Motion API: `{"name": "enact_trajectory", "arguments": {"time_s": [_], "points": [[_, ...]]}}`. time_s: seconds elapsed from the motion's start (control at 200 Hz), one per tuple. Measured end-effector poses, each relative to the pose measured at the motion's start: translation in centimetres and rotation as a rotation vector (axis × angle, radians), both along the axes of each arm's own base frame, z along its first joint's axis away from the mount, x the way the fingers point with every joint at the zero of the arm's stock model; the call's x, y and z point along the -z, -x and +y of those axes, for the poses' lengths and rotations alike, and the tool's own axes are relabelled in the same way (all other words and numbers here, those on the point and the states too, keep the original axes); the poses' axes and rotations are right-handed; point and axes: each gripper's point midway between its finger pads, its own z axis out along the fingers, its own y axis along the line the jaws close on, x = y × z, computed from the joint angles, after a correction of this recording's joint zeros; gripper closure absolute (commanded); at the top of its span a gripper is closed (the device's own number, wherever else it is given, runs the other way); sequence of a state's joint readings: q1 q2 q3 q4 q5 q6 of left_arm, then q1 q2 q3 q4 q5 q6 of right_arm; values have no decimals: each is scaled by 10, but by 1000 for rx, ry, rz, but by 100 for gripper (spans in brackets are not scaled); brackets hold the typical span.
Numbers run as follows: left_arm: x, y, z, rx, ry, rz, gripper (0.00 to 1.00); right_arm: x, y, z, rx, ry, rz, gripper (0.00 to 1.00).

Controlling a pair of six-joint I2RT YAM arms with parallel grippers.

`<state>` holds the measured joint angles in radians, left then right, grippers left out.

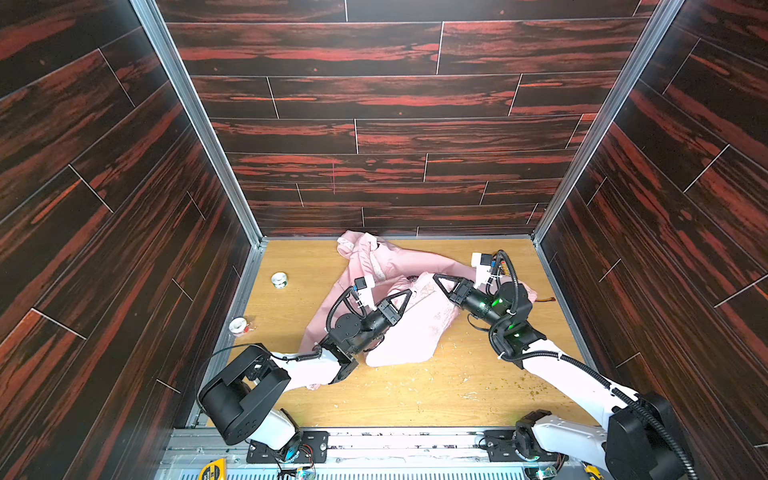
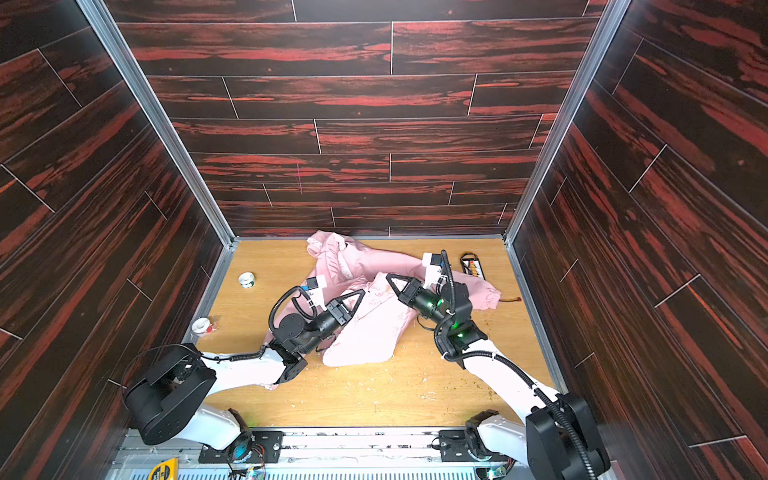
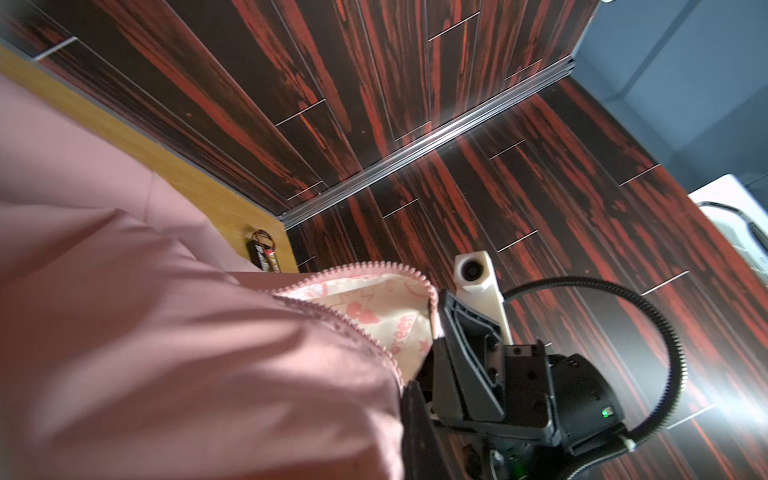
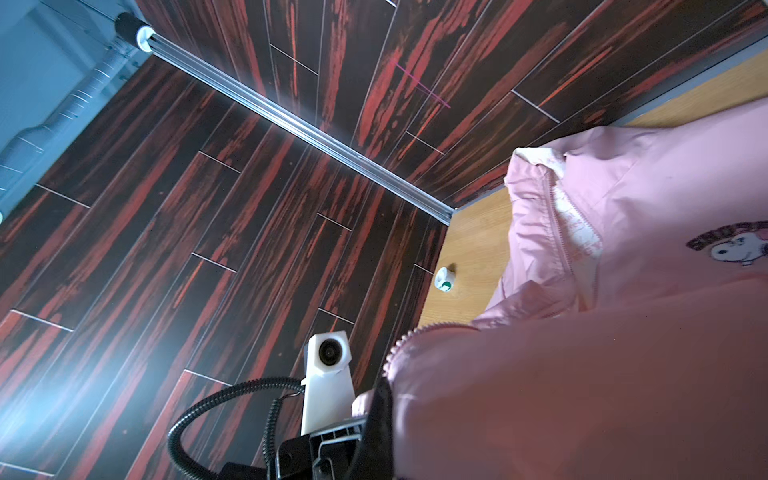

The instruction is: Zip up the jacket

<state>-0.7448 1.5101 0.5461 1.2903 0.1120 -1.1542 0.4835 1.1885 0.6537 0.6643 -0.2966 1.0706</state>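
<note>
Where it lies crumpled across the far middle of the wooden table (image 1: 415, 399), the jacket (image 1: 415, 332) shows pale pink in both top views. It is unzipped, with one front panel folded over near the arms and its far end bunched at the foot of the back wall. The left wrist view shows its pink zipper teeth (image 3: 365, 265) curving apart around a white lining (image 3: 374, 320) printed with pink figures. The right wrist view shows a cartoon dog patch (image 4: 735, 247) on the chest. No slider can be made out, blurred cloth fills much of both wrist views, and the jacket's near corner runs under the left arm. The left gripper (image 1: 409, 293) and right gripper (image 1: 435, 276) reach in high from either side, tips pointing toward each other and close together over the middle of the garment. Each is clamped on a fold of the jacket's front edge, though the fingertips themselves are buried in fabric.
</note>
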Motion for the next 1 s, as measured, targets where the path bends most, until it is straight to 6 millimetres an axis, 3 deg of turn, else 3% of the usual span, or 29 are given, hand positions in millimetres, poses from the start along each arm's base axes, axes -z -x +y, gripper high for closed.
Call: {"name": "enact_trajectory", "arguments": {"time_s": [0.506, 1.002], "points": [[-17, -2, -1, 31, 100, 23, 100, -12, 6, 17, -29, -63, -51, 100], [-36, -6, 0, 40, 181, 44, 100, -19, 1, 16, 23, -101, -56, 100]]}}
